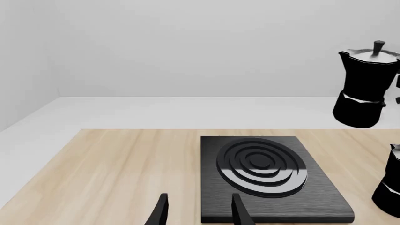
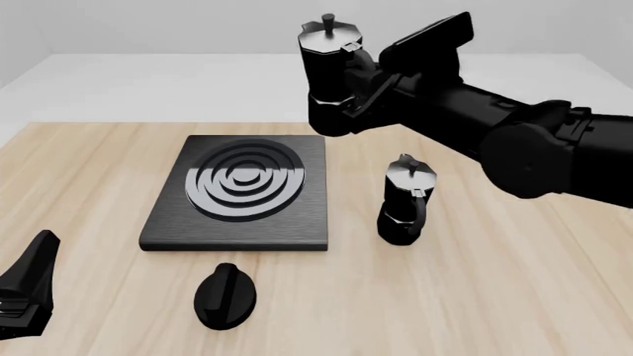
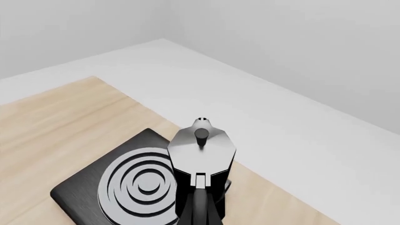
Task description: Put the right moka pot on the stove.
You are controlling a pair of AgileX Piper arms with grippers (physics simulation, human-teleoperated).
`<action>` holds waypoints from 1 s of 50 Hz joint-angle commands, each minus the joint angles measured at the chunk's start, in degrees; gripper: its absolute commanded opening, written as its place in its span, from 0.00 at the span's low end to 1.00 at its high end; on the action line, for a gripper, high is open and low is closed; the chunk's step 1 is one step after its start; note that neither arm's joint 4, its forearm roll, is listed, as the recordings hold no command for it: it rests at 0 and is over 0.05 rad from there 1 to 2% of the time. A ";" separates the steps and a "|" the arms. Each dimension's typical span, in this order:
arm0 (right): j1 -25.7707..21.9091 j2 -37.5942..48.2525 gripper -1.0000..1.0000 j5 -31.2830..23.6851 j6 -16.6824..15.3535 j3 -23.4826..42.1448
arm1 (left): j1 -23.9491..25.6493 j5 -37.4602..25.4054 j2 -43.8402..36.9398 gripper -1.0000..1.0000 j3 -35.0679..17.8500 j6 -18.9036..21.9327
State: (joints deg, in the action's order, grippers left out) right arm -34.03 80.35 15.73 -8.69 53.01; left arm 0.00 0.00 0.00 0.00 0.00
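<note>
- Right gripper (image 2: 358, 83): clenched on the handle of the held pot (image 2: 330, 74), which hangs upright in the air, well above the table (image 2: 494, 297)
- Held pot in the front view: above the far right corner of the stove (image 2: 240, 194), not yet over the burner rings (image 2: 244, 180); the right wrist view shows its lid (image 3: 201, 149) and knob from above, with the stove beside and below
- Second pot (image 2: 405, 200): stands upright on the table, just right of the stove, apart from it
- Dial knob (image 2: 225, 295): lies on the table near the stove's front edge
- Left gripper (image 1: 198, 211): fingers spread, grasping nothing, low at the table's near left
- Risk, judged: a descent from the present position would set the base on the stove's edge or corner, so the pot could tip off; cause, too little travel toward the rings
- Risk, judged: the grasp is by the handle alone, so the body may swing or rotate on a fast move
- Risk, judged: the forearm passes above the second pot and could topple it if lowered
- Containers: both pots are lidded; contents cannot be told
</note>
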 commanded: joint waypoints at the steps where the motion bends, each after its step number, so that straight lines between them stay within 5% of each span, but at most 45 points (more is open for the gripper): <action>1: -1.49 5.53 0.00 4.05 0.28 3.64 | 0.00 0.00 0.00 1.00 0.00 0.00; 50: -5.78 28.58 0.00 9.42 2.13 18.11 | 0.00 0.00 0.00 1.00 0.00 0.00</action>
State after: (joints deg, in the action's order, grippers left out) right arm -39.00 106.23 24.34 -7.09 66.42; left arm 0.00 0.00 0.00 0.00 0.00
